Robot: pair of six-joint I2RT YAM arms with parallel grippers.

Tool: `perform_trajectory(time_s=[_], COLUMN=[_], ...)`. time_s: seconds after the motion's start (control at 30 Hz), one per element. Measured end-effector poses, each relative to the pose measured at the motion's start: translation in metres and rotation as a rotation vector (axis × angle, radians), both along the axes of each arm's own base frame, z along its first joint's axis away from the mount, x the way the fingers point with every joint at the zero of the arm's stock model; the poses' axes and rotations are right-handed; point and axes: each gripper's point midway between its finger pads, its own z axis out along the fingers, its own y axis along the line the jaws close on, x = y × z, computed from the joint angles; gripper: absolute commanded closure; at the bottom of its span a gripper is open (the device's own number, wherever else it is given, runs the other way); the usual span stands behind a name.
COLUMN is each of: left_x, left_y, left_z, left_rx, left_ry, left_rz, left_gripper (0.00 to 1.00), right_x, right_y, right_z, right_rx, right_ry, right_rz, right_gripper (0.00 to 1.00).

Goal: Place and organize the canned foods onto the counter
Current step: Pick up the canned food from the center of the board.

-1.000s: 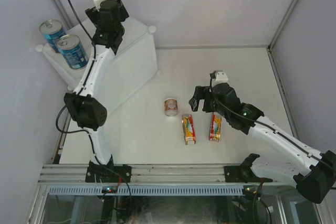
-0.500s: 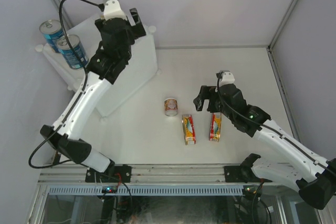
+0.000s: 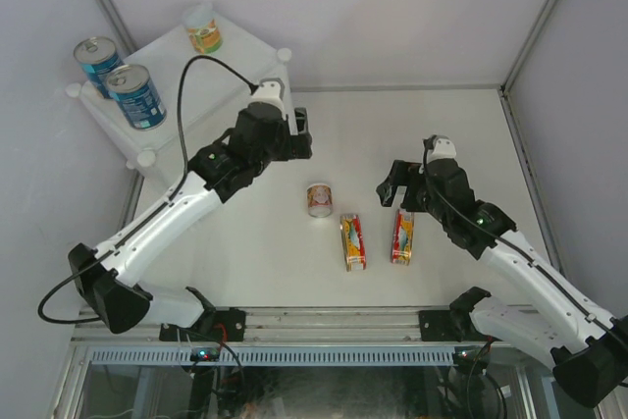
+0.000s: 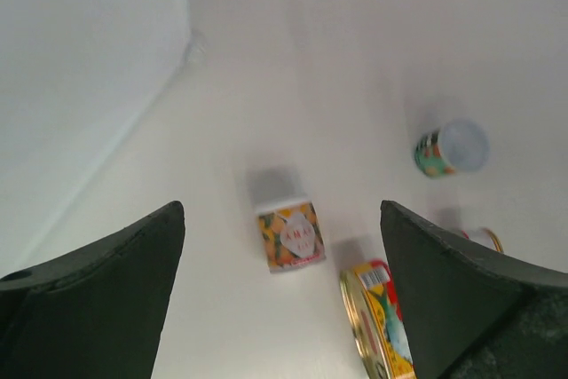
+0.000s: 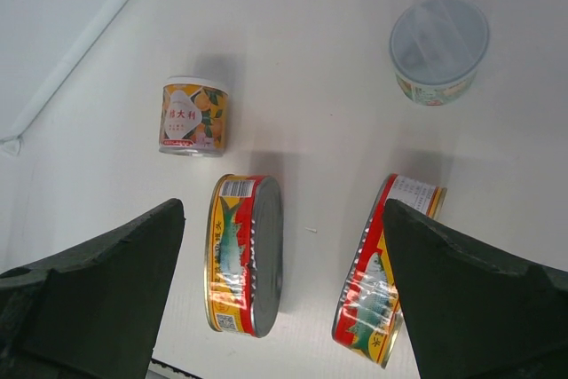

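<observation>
Left gripper [image 3: 297,134] is spread wide with nothing in it, hanging over the table [image 3: 471,134] just off the right side of the counter [image 3: 245,71]; a second ago I had it up over the counter's far corner, and it has since swung out and down. That move uncovers a far can [image 3: 202,28], a small one with a yellowish label, standing at that corner; two blue cans [image 3: 135,95] stand as before at the counter's left edge, touching or nearly so.

Right gripper [image 3: 396,191] is also wide open and empty; it has drifted a little right, above the two tins [image 3: 352,240] lying side by side on the table. Its wrist view shows a fish on each red-and-yellow label and a barcode at one end (the small print is too fine for me). Left of them a fruit can [image 5: 194,118] lies on its side, oranges on the label, with Chinese characters of which I make out "大利"; a lidded can [image 5: 439,46] stands beyond the tins, hidden under the arm from above.
</observation>
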Motion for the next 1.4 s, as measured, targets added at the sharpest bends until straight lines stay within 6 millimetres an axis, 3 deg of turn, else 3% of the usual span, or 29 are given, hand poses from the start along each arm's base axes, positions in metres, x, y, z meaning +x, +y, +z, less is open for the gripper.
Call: perform_trajectory(time_s=[0.37,0.6,1.03,1.4], left_x=[-0.022,-0.025,-0.018,-0.019], left_y=[-0.036,-0.048,-0.059,-0.058], left_z=[-0.112,-0.157,-0.211,-0.237], left_rx=[-0.039,-0.102,-0.123,-0.084], left_ry=[0.299,0.407,0.513,0.558], left_rz=[-0.029,0.024,0.113,0.132], left_gripper=[0.03,0.00,0.00,0.00], right_x=[-0.002,-0.004,-0.004,-0.004], right_y=[-0.010,-0.011,-0.012,-0.014], right_z=[0.001,0.000,-0.002,-0.007], right_rx=[0.014,0.014,0.016,0.020], right_ry=[0.012,0.019,0.025,0.039], right_rz=[-0.017,-0.017,-0.016,-0.020], right_gripper=[0.08,0.08,0.08,0.08])
